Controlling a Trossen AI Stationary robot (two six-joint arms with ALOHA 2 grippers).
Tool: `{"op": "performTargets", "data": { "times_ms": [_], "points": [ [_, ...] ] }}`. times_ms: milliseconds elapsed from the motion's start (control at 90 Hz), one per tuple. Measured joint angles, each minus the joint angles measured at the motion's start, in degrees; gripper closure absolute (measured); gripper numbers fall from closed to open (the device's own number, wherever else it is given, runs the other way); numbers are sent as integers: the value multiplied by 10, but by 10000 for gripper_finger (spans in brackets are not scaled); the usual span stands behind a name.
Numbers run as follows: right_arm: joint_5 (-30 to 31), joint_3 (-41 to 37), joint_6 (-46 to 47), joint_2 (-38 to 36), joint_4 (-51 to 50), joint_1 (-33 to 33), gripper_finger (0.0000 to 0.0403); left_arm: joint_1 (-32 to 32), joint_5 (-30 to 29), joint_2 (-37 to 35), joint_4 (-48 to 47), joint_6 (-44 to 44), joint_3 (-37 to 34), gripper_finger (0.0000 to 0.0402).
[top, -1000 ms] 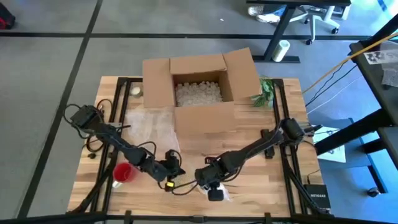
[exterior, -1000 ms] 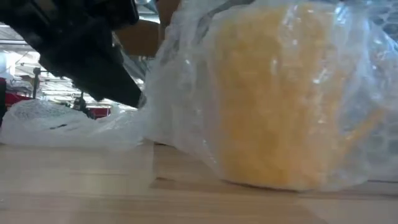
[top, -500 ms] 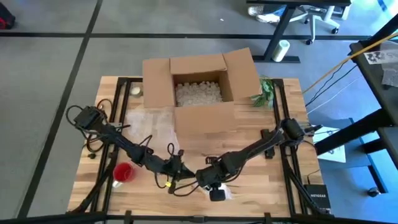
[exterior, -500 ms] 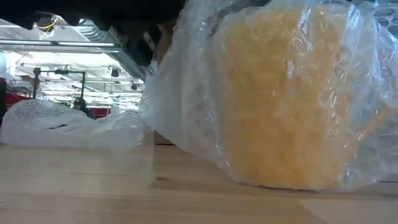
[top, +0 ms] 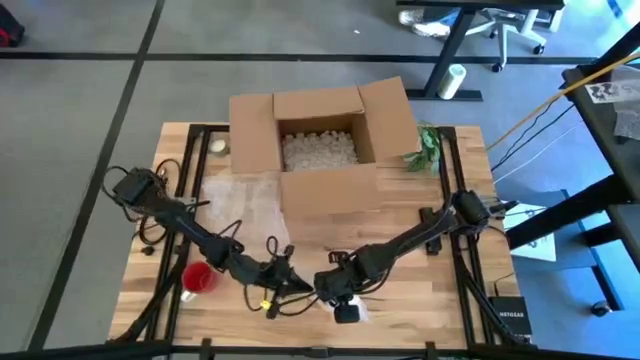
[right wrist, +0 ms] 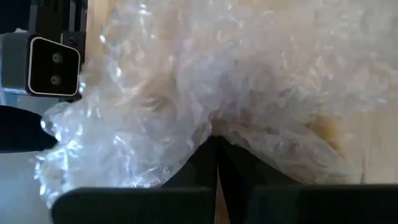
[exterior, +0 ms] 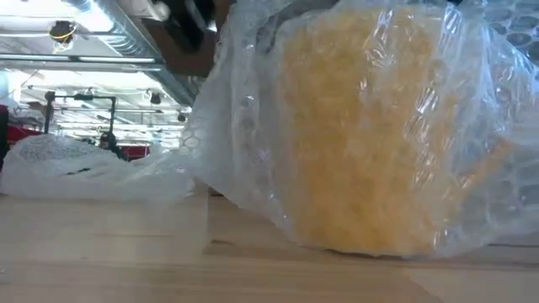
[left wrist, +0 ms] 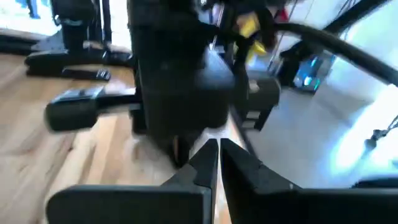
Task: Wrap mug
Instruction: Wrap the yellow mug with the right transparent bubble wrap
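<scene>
Jaws first: my left gripper (left wrist: 217, 163) has its fingers pressed together with nothing between them, and it sits low at the table's front edge, right beside my right arm's wrist. My right gripper (right wrist: 216, 163) is clamped on a fold of bubble wrap (right wrist: 186, 93), pinching the film where it bunches over the mug.

Going left to right in the high view: red cup (top: 198, 278) near the left front, untouched; a spare bubble wrap sheet (top: 240, 205) flat behind it; open cardboard box (top: 320, 140) of packing peanuts at the back centre; both grippers meeting at front centre.

Yellow mug (exterior: 362, 126) stands upright on the wooden table (exterior: 101, 252), close to the low camera, already covered in film on the sides I can see.

Step in hand, as I judge it: closing the wrap around the mug, late in the task. Next move needs my left gripper to open and take a loose edge while the right holds tension, so the film doesn't spring back.
</scene>
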Motion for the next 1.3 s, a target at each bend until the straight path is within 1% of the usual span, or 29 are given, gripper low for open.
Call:
{"op": "performTargets", "data": {
  "times_ms": [67, 122, 233, 311, 400, 467, 622, 678, 756, 844, 967, 1133, 1300],
  "points": [
    [1, 0, 0, 0, 0, 0, 403, -7, -32, -31, -83, -19, 0, 402],
    [1, 0, 0, 0, 0, 0, 403, -9, -39, -51, -152, -47, 0, 402],
    [1, 0, 0, 0, 1, 0, 403, -9, -33, -60, -277, -124, 0, 402],
    [1, 0, 0, 0, 2, 0, 403, -7, -10, -48, -311, -158, -1, 402],
    [1, 0, 0, 0, 6, 0, 403, -2, 10, -19, -287, -164, -1, 402],
    [2, 0, 1, 0, 14, 0, 403, 4, 13, 5, -260, -155, -2, 402],
    [5, 0, 9, 0, 32, -1, 403, 24, 18, 48, -150, -112, -2, 402],
    [4, 0, 11, 0, 29, 0, 403, 29, 17, 52, -117, -94, -2, 402],
    [4, 1, 13, 0, 24, 0, 403, 26, -4, 50, -64, -61, -3, 402],
    [2, 1, 14, 3, 25, 0, 403, 19, -15, 40, -28, -19, -2, 402],
    [-6, 2, 14, 10, 28, 0, 403, 18, -4, 33, -14, -12, -2, 402],
    [-9, 3, 10, 18, 35, 0, 403, 23, 37, 39, 4, -18, -2, 402],
    [0, 3, 10, 19, 37, 0, 403, 25, 37, 41, 1, -15, -2, 402]
  ]
}}
